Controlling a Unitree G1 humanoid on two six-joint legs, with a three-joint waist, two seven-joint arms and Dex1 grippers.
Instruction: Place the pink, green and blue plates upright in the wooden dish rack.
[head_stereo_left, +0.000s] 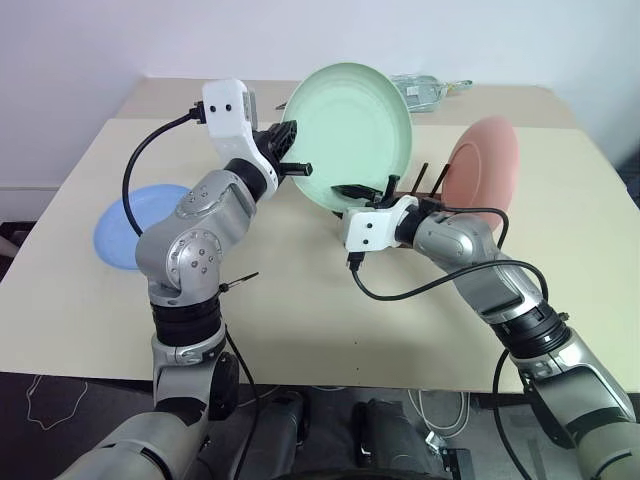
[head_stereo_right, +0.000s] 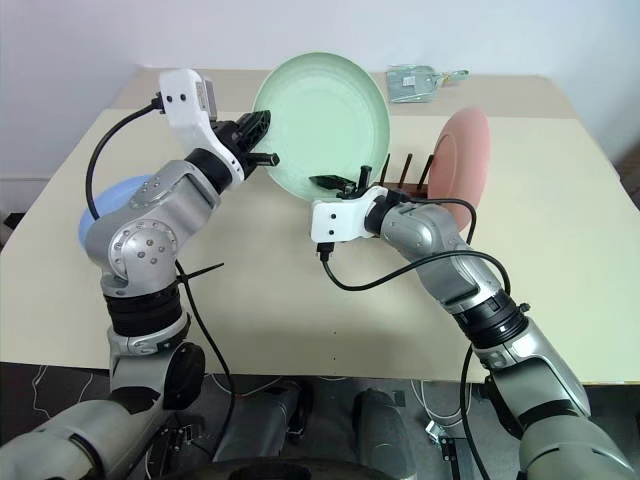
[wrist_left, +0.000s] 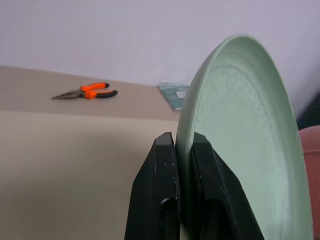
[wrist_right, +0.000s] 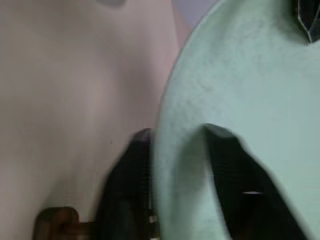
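Note:
The pale green plate (head_stereo_left: 350, 125) hangs upright in the air above the table's middle. My left gripper (head_stereo_left: 295, 150) is shut on its left rim; in the left wrist view both fingers (wrist_left: 162, 165) pinch the edge of the green plate (wrist_left: 240, 130). My right gripper (head_stereo_left: 360, 192) is closing on the plate's lower rim, one finger on each face. The pink plate (head_stereo_left: 485, 170) stands upright at the right end of the wooden dish rack (head_stereo_left: 425, 182), just right of the green one. The blue plate (head_stereo_left: 125, 225) lies flat on the table at the left, partly behind my left arm.
A clear plastic packet (head_stereo_left: 428, 90) lies at the table's far edge. Orange-handled pliers (wrist_left: 87, 92) rest on the far part of the table. A black cable loops from each wrist. The table's front edge (head_stereo_left: 330, 378) runs close below my arms.

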